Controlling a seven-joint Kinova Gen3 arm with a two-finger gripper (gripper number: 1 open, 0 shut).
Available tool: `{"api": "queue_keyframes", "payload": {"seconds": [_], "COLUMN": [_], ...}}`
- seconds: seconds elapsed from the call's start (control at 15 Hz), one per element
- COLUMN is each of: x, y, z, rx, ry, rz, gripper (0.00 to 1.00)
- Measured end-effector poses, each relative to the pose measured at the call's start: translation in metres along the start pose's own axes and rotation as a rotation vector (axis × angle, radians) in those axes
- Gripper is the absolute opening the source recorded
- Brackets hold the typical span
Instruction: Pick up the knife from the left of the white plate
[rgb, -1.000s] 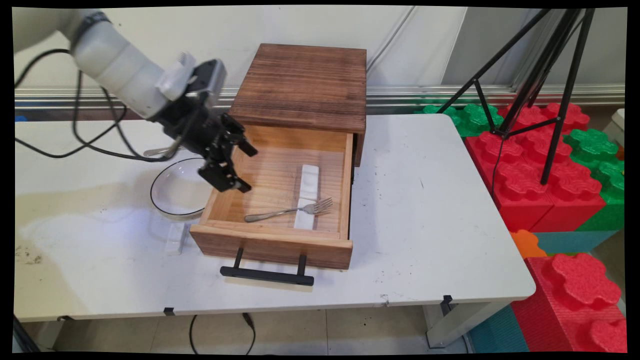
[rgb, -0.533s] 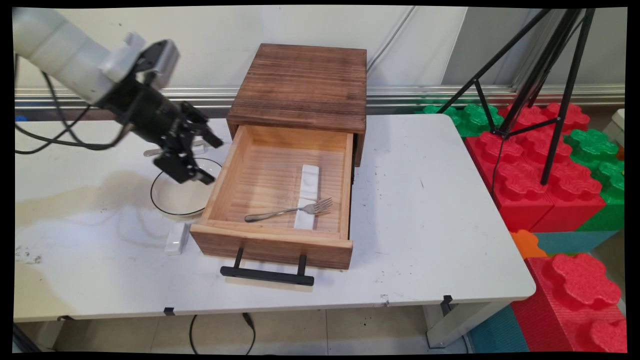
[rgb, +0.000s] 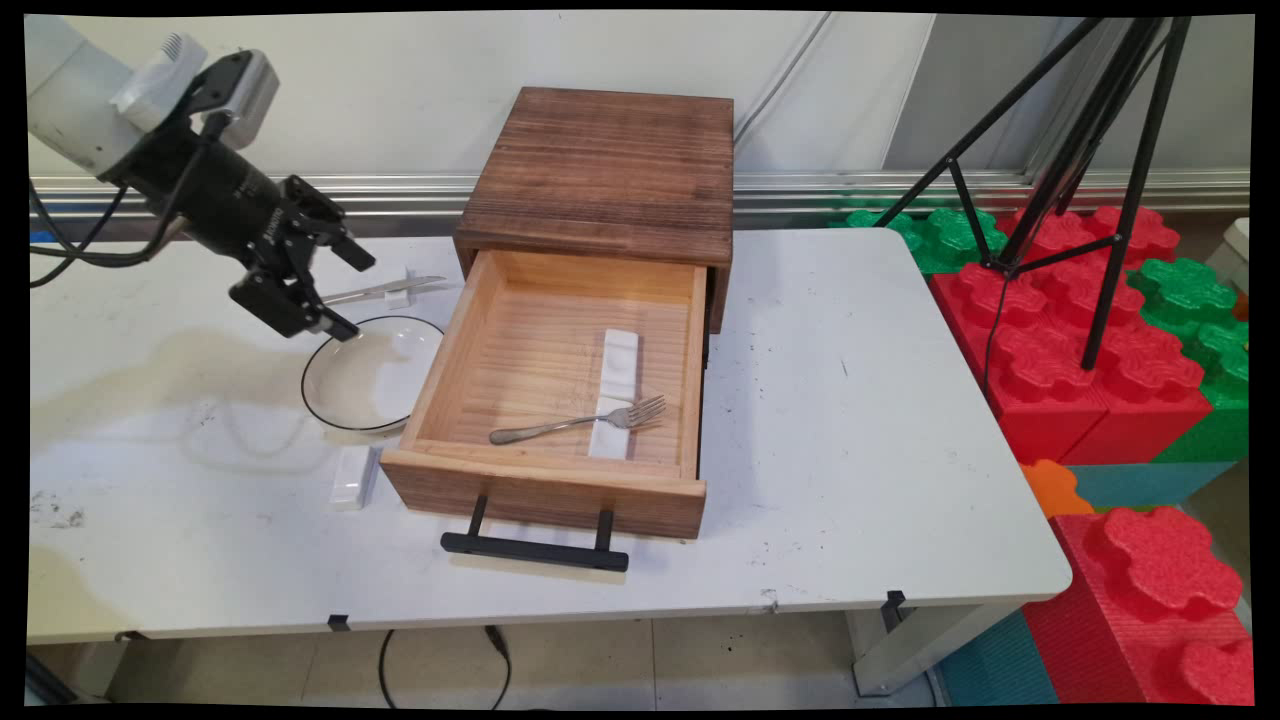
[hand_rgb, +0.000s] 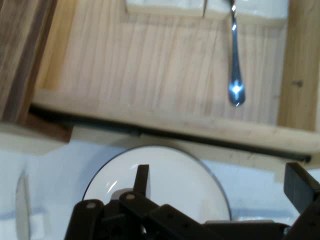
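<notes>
Fingers: gripper (rgb: 318, 290) spread apart, holding nothing, raised over the far-left rim of the plate (rgb: 372, 372).
Plate: white with a dark rim, on the table (rgb: 850, 400), just left of the drawer (rgb: 560, 400).
Drawer: pulled open; a fork (rgb: 580, 424) lies inside across white blocks (rgb: 617, 390).
Progress: no goal stated; fork inside, drawer open.
Both views: a knife (rgb: 385, 290) beyond the plate.
Hand view only: plate (hand_rgb: 160, 175) directly beneath the fingers (hand_rgb: 142, 181).
</notes>
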Motion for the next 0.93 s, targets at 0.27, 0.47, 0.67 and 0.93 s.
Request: {"api": "queue_keyframes", "payload": {"seconds": [0.27,0.47,0.67,0.93], "x": [-0.021,-0.035,-0.050,-0.066], "y": [-0.019,-0.034,-0.053,-0.078], "z": [-0.003,0.000,0.008,0.023], "rx": [0.011,0.022,0.044,0.071], "ry": [-0.044,-0.073,-0.101,-0.128], "rz": [-0.006,-0.006,-0.013,-0.028], "gripper": [1.00,1.00,1.00,1.00]}}
